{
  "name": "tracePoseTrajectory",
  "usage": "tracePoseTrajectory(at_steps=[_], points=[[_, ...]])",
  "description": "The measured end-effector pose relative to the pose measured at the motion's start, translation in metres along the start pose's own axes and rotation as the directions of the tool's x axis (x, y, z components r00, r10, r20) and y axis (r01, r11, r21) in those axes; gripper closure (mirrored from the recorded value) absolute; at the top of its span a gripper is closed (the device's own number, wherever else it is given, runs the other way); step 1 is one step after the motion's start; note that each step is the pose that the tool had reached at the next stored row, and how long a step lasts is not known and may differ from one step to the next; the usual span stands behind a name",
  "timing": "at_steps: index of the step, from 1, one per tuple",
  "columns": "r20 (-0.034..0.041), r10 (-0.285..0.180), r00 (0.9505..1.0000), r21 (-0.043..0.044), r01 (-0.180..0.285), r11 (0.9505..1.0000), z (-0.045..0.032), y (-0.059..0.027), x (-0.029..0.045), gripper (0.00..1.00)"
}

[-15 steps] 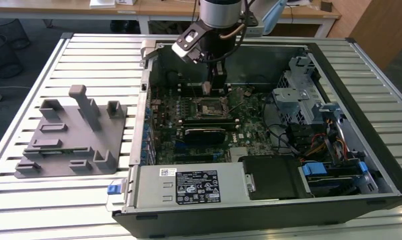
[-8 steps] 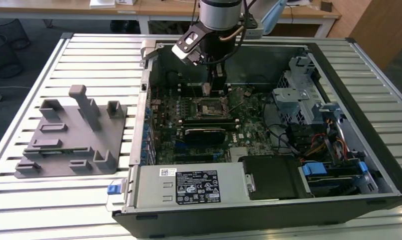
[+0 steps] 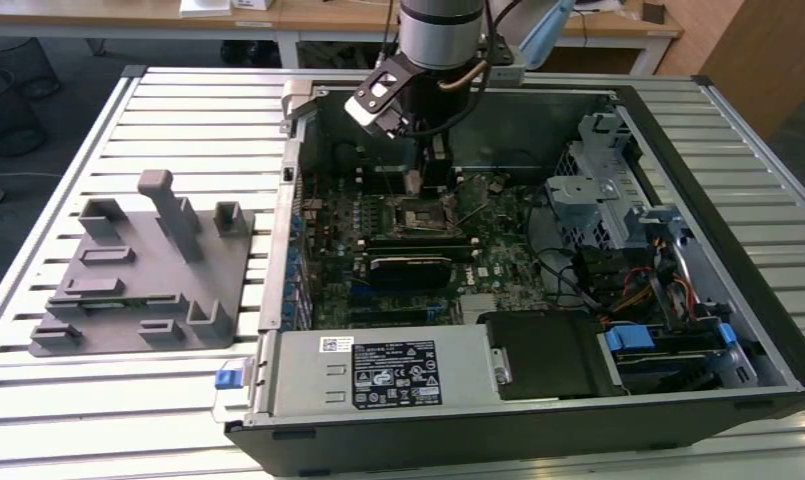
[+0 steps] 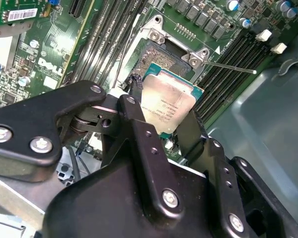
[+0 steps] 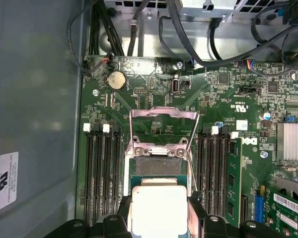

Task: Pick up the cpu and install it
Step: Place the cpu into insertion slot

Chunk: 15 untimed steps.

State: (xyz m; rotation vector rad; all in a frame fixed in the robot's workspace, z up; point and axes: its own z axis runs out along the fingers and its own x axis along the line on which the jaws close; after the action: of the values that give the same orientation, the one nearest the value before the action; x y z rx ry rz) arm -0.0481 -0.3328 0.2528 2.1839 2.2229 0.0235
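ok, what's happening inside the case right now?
The arm's gripper is shut on the cpu, gripping it by its edges inside the open computer case. The chip hangs over the motherboard's open socket, whose metal retention frame is flipped up. It looks tilted and not yet seated. I cannot tell whether it touches the socket.

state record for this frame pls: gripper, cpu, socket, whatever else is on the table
gripper: inside the open case, above the motherboard; fingers shut on the cpu
cpu: silver top up, held over the socket; contact cannot be told
socket: open, retention frame raised
table: grey fixture at the exterior view's left of the case
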Motion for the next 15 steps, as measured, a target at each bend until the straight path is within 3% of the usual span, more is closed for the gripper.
tracePoseTrajectory(at_steps=[15], points=[[0.0008, 0.02, 0.9998, 0.0002, -0.02, 0.9998, 0.0211, 0.0015, 0.0001, 0.47]])
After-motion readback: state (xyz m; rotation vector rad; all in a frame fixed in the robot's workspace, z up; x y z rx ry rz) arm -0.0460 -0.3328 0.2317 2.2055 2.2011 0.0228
